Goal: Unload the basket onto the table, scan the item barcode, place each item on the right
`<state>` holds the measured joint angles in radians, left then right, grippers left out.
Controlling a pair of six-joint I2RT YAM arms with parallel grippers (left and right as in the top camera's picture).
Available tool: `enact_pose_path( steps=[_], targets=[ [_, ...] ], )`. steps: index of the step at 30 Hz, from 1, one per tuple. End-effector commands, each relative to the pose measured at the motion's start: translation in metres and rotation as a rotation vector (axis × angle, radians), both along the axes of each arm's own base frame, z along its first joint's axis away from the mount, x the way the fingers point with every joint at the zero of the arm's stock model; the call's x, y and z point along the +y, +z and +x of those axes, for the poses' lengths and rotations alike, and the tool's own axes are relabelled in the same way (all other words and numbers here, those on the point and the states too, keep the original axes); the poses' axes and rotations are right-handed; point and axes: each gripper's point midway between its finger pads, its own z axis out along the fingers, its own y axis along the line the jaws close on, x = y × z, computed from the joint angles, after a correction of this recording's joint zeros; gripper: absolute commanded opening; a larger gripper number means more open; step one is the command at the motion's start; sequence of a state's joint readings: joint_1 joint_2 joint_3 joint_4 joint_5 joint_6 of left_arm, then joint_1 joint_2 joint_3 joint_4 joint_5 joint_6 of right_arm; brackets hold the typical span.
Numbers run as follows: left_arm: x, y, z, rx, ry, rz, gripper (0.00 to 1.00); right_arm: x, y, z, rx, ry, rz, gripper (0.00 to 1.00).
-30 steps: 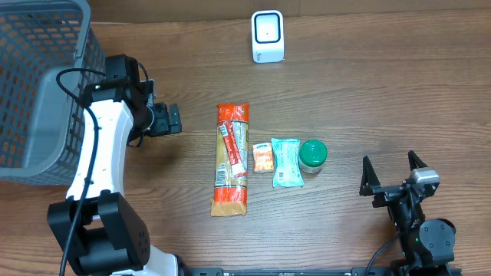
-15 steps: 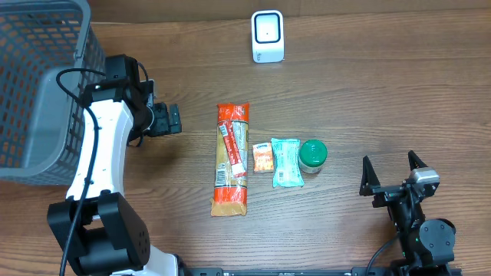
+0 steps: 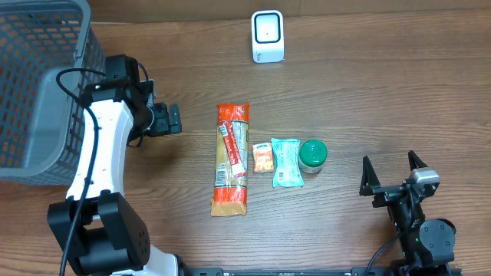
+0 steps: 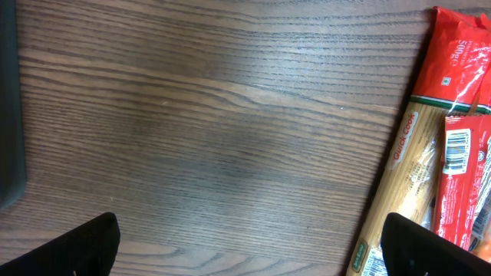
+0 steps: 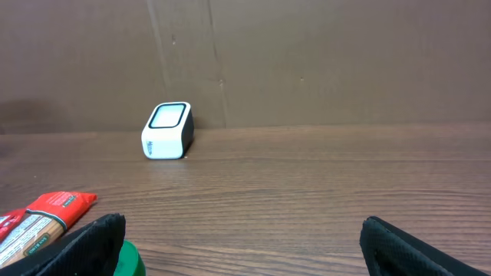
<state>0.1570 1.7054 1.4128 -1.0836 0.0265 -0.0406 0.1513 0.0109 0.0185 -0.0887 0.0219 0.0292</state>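
- A brown wood-grain desk (image 3: pixel 383 92) fills the overhead view, with a plain brown wall (image 5: pixel 322 61) behind it in the right wrist view. A grey mesh basket (image 3: pixel 38 84) sits at the far left edge.
- The left gripper (image 3: pixel 178 119) is spread wide and holds nothing. It hangs over bare desk and points almost straight down. In its own camera the left gripper (image 4: pixel 253 253) shows only two dark fingertips at the bottom corners.
- The right gripper (image 3: pixel 390 170) is also wide apart and empty. It hangs above the desk at the near right, well apart from everything.
- Nearest the left gripper lies a long pasta pack (image 3: pixel 231 159), flat on the desk and apart from the fingers. A barcode (image 4: pixel 457 150) shows on a separate red packet lying on it, facing up.
- Beside the pack, in a row to the right, are a small orange packet (image 3: pixel 263 157), a teal pouch (image 3: pixel 286 162) and a green-lidded jar (image 3: pixel 313 155).
- The white scanner (image 3: pixel 268 37) stands at the far edge, well apart from the row. The right wrist camera looks across the desk at it.
- Judgement: the task is at its start, since nothing is lifted and no item is near the scanner. Which item is meant cannot be told, though the pasta pack is closest to the left gripper.
- The next move calls for lowering over one item and closing across its narrow width. The item then has to be carried so its barcode faces the scanner window.
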Motion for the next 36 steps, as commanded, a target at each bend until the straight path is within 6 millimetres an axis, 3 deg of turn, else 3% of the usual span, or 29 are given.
enact_pose_path(
  steps=[1, 8, 19, 24, 28, 36],
  targets=[
    [-0.001, 0.012, 0.004, -0.041, -0.029, 0.001, 1.00, 0.001, -0.002, 0.000, -0.003, 0.007, 0.001, 1.00],
    [-0.001, 0.012, 0.004, -0.042, -0.029, 0.001, 1.00, 0.001, 0.000, 0.000, -0.003, 0.007, 0.024, 1.00],
    [-0.001, 0.012, 0.004, -0.041, -0.029, 0.001, 1.00, 0.002, 0.041, -0.013, -0.012, 0.024, 0.064, 1.00],
    [-0.001, 0.012, 0.004, -0.041, -0.029, 0.001, 1.00, 0.000, 0.074, -0.026, -0.042, 0.025, 0.070, 1.00],
    [-0.001, 0.012, 0.004, -0.041, -0.029, 0.001, 1.00, -0.002, 0.116, -0.043, -0.092, 0.030, 0.170, 1.00],
    [-0.001, 0.012, 0.004, -0.041, -0.029, 0.001, 1.00, -0.004, 0.146, -0.051, -0.049, 0.024, 0.186, 1.00]
  ],
)
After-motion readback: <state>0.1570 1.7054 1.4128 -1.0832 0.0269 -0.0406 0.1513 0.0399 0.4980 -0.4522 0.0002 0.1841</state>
